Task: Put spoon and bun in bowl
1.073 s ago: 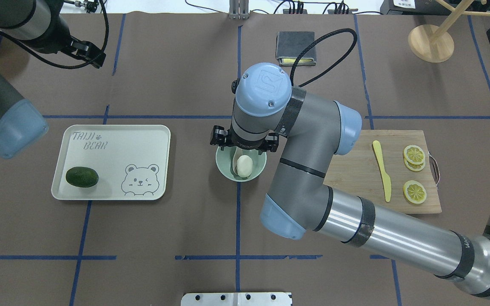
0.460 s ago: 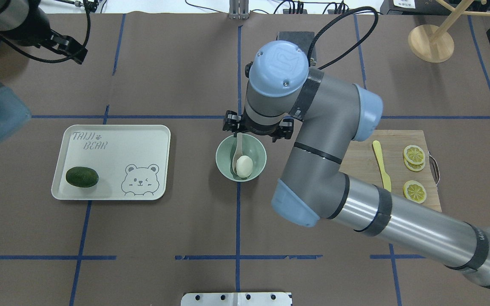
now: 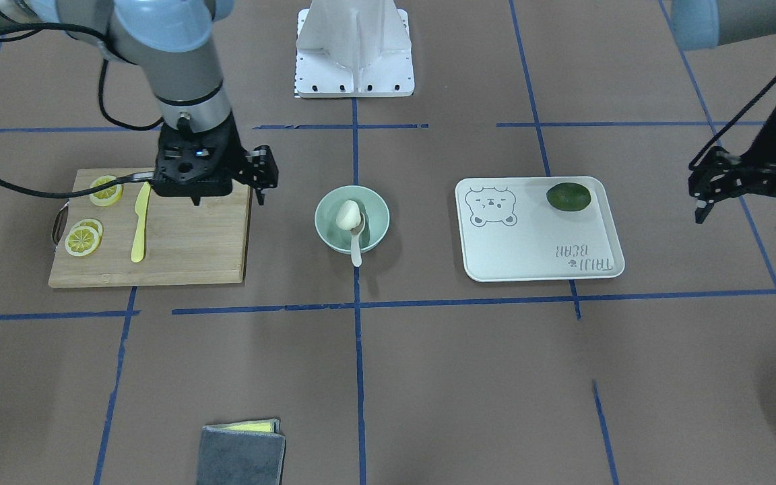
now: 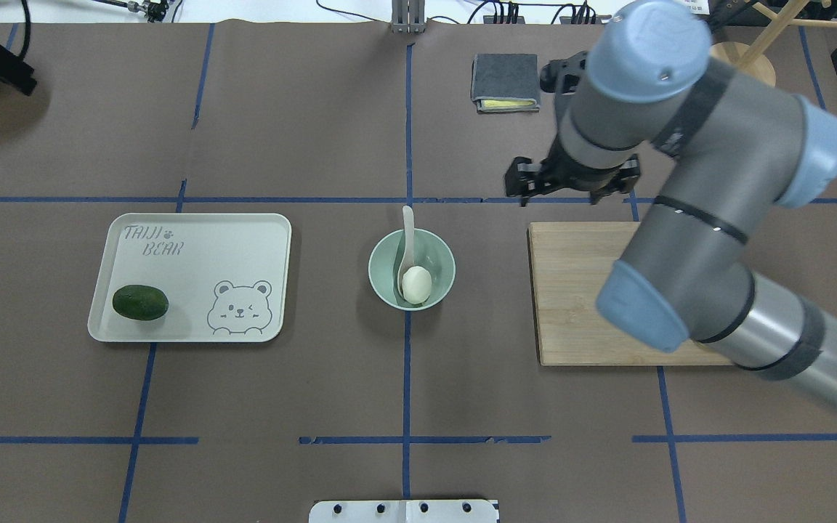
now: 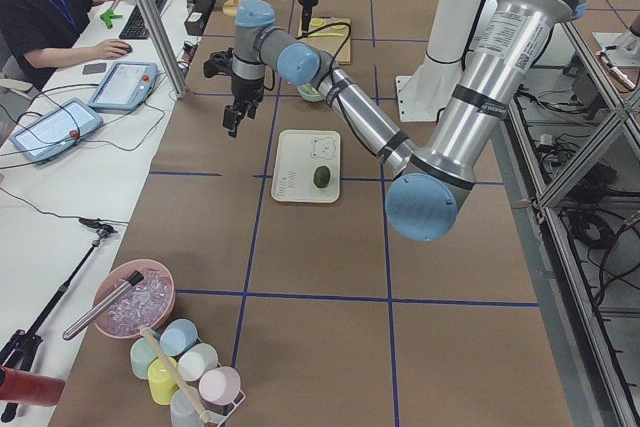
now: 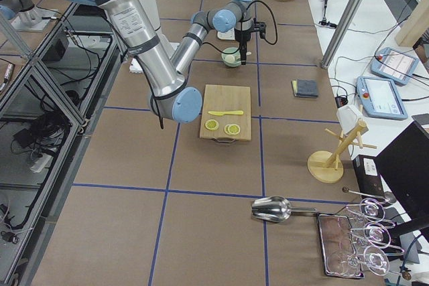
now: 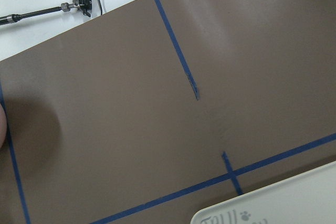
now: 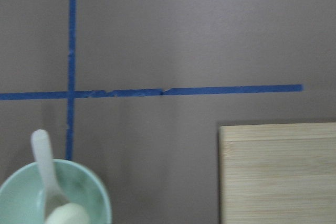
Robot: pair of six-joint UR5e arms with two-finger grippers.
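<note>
The pale mint-green bowl (image 4: 445, 256) stands at the table's middle. The white bun (image 4: 416, 283) lies inside it. The off-white spoon (image 4: 407, 229) rests in the bowl beside the bun, its handle sticking out over the far rim. Bowl (image 3: 374, 209), bun (image 3: 348, 214) and spoon (image 3: 356, 248) also show in the front view, and the bowl (image 8: 89, 195) in the right wrist view. My right gripper (image 4: 573, 190) is open and empty, above the cutting board's far left corner. My left gripper (image 3: 741, 219) is open and empty, far off beyond the tray.
A white bear-print tray (image 4: 193, 240) with a dark green fruit (image 4: 140, 302) lies left of the bowl. A wooden cutting board (image 4: 571, 290) to its right holds a yellow knife (image 3: 139, 225) and lemon slices (image 3: 83, 239). A grey folded cloth (image 4: 505, 81) lies at the back.
My right gripper has let go of the spoon, leaving it in the bowl, and has moved right and back to the cutting board. My left arm has drawn further left.
</note>
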